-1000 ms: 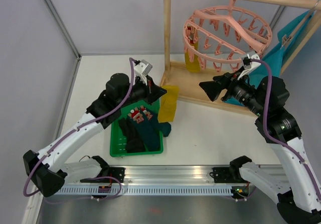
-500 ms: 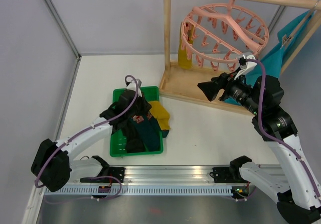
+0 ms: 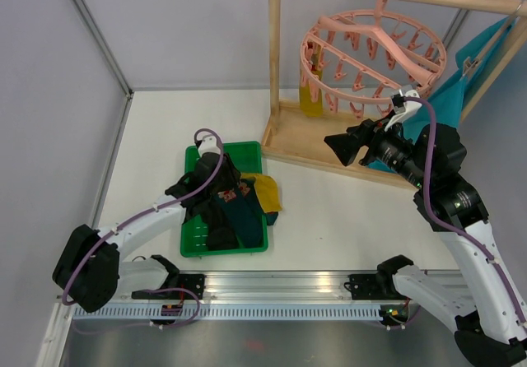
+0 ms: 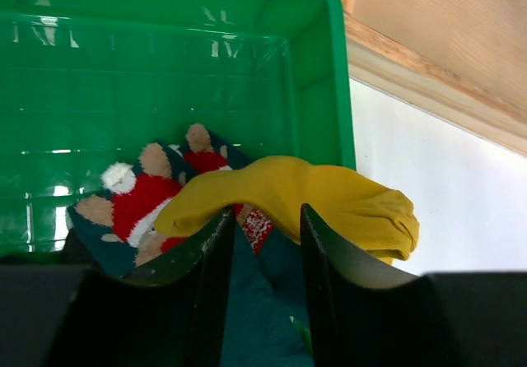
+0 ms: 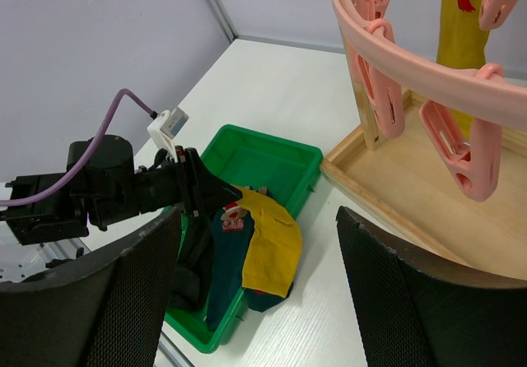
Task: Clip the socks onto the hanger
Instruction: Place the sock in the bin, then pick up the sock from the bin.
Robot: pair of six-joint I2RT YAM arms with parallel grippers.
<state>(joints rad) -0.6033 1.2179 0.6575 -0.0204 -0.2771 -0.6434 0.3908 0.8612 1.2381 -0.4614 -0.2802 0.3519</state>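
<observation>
The round pink hanger (image 3: 372,50) hangs from the wooden rack, with one mustard sock (image 3: 310,100) clipped at its left side; both also appear in the right wrist view, the hanger (image 5: 412,54) and the clipped sock (image 5: 463,21). Other socks lie in a green tray (image 3: 191,242): a second yellow sock (image 3: 265,191) draped over the right rim, dark teal ones with a red-and-white pattern (image 4: 144,206), and a black one (image 3: 217,229). My left gripper (image 3: 235,186) is low in the tray, open, its fingertips (image 4: 216,239) against the yellow sock (image 4: 329,198). My right gripper (image 3: 339,148) hovers open below the hanger.
A wooden frame rack (image 3: 275,54) with a flat base board (image 3: 311,141) stands at the back right. A large teal cloth (image 3: 459,81) hangs at its right end. Grey walls close the table's left and back sides.
The left gripper came down from beside the rack into the tray with the yellow sock and opened; the sock now lies over the tray's rim. The hanger swung slightly.
</observation>
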